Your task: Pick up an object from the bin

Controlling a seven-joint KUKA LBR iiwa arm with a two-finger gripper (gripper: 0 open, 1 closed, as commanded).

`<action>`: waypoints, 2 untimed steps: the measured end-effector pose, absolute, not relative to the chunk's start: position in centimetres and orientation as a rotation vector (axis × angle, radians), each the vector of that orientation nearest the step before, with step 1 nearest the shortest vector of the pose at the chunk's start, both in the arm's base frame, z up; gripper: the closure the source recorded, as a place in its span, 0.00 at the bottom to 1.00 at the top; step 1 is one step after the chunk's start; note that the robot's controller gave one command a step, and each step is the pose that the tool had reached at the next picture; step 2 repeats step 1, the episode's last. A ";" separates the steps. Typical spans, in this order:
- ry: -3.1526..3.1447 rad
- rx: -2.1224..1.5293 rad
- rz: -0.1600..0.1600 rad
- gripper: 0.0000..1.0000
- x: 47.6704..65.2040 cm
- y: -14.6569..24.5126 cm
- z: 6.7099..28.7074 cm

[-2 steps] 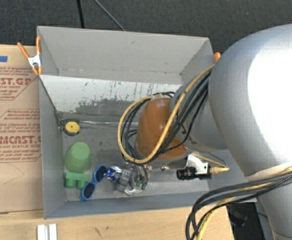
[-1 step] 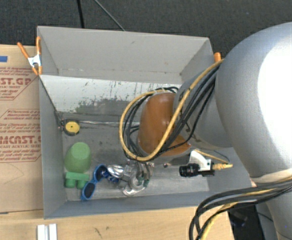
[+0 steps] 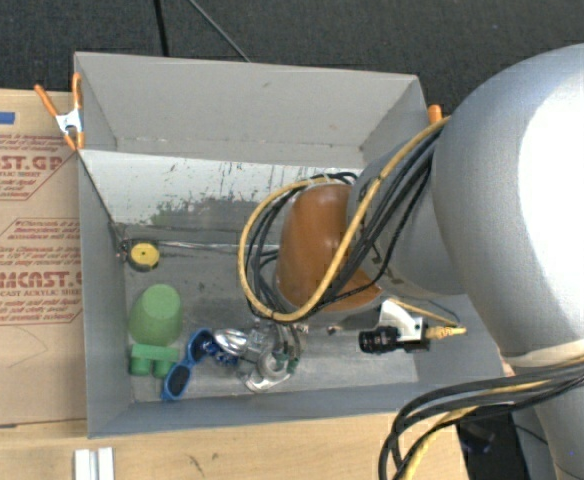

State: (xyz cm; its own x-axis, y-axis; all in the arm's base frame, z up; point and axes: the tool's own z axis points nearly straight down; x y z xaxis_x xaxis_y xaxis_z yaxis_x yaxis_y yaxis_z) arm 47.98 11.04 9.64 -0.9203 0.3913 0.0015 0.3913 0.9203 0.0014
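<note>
— Status of gripper (image 3: 270, 358)?
— I see it low by the grey bin's (image 3: 222, 108) near wall, just beside a blue plastic piece (image 3: 194, 353); spread or pinching, I cannot tell

Claw (image 3: 268, 356) is low in the bin (image 3: 242, 118), right of the green cup (image 3: 156, 313). A blue plastic piece (image 3: 186, 360) lies between cup and claw, just beside the claw; can't tell if they touch. A green block (image 3: 150, 360) sits right under the cup. A yellow disc (image 3: 144, 256) lies above the cup, apart.
</note>
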 end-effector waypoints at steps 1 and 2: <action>-3.077 -0.625 -0.002 1.00 47.9 11.2 9.8; -3.077 -0.625 -0.002 1.00 47.9 11.2 9.8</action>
